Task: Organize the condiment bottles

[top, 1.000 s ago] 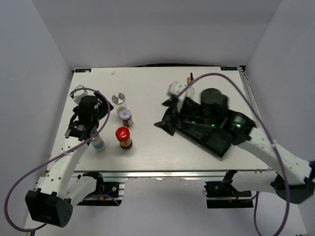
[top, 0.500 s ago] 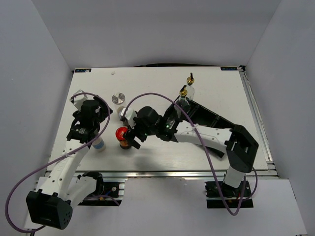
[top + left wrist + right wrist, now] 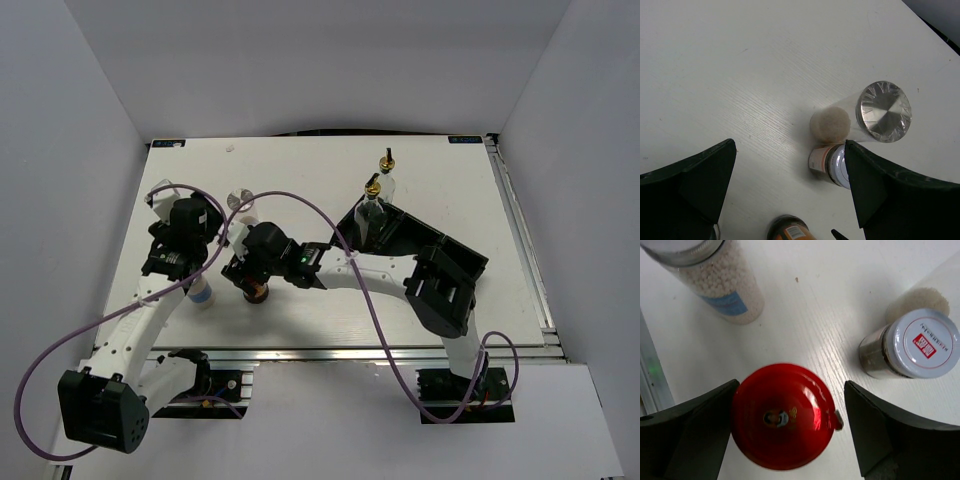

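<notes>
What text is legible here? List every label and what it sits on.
No text reads clearly.
White-lidded jar: red logo and ring of print on lid, too small.
Red-capped brown jar: portrait emblem on cap, lettering unreadable.
White blue-banded bottle: blue label, nothing legible.

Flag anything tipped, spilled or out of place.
Nothing is spilled or tipped. The red-capped jar, white-lidded jar and silver-lidded jar stand upright. Only the black tray sits askew, diagonal to the edges of the table.
</notes>
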